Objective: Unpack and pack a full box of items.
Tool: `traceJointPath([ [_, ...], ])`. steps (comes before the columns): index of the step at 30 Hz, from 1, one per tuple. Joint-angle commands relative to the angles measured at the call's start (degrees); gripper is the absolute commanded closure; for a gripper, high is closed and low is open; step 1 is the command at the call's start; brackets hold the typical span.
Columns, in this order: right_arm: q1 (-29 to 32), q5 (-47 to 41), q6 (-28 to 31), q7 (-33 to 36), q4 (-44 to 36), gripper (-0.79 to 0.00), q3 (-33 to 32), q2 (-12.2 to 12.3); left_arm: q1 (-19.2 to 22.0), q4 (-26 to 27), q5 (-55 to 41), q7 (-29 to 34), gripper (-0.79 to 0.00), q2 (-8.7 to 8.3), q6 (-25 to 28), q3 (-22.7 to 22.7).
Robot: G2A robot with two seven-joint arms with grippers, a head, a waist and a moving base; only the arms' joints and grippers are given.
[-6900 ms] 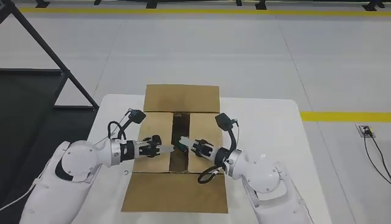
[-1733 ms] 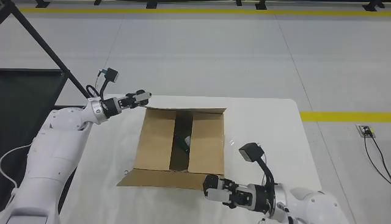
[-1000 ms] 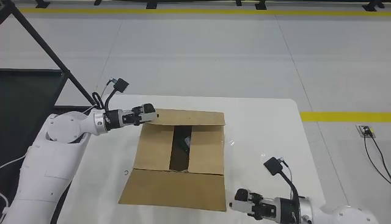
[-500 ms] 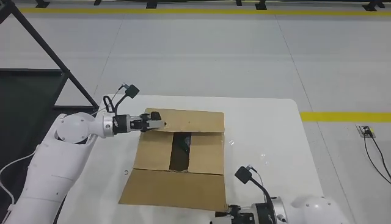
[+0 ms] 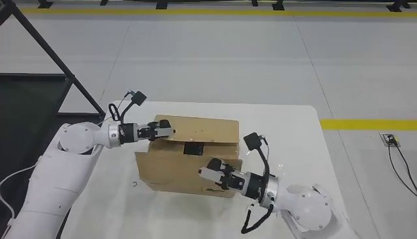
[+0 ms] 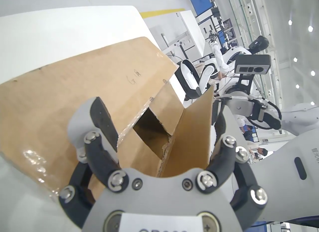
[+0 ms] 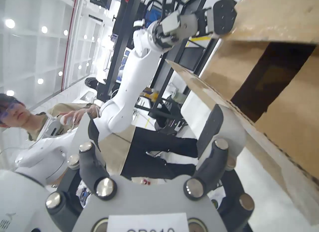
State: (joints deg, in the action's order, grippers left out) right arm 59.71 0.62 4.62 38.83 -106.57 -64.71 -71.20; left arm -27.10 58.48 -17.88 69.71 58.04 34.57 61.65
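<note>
Gaping wide, left tool [image 6: 159, 116] and right tool [image 7: 152, 124] sit at the box [image 5: 186, 164] bearing illegible scrawl [image 6: 134, 74].

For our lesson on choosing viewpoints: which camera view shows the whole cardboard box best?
The top view: the whole cardboard box and its dark opening show there. The wrist views catch its flaps and part of the opening, close up.

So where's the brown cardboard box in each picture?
Top view: brown cardboard box, middle of the white table.
Left wrist view: it rises just beyond the left claw.
Right wrist view: it stands just past the right claw.
Shared landmark: the dark square gap between its flaps.
</note>
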Motion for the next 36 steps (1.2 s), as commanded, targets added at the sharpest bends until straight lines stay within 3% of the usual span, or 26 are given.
traceJointPath([
  [1,-1.1,2.0,-0.5,-3.1,1.4,-0.785,0.6,-0.2,-0.3,0.1,-0.5,0.0,-0.785,-0.16,0.0,0.2],
  [7,-2.8,2.2,-1.9,-7.1,5.2,-0.785,-0.4,-0.5,-0.9,-0.2,-1.6,-0.3,-0.785,-0.71,0.3,1.0],
  [18,-4.2,1.7,-5.7,-8.4,9.6,-0.785,-0.7,-0.8,-1.2,-0.2,-2.3,0.7,-0.785,-1.61,-0.7,1.0],
  [30,-3.6,-1.8,-2.0,-13.2,14.8,-0.785,-0.3,-1.5,-1.3,-0.5,-5.2,-0.8,-0.785,-2.39,0.8,1.7],
  [36,-3.3,-3.1,-0.4,-13.1,15.4,-0.785,-0.8,-1.6,-3.4,2.9,-9.6,2.5,-0.785,-3.38,-2.5,2.4],
])
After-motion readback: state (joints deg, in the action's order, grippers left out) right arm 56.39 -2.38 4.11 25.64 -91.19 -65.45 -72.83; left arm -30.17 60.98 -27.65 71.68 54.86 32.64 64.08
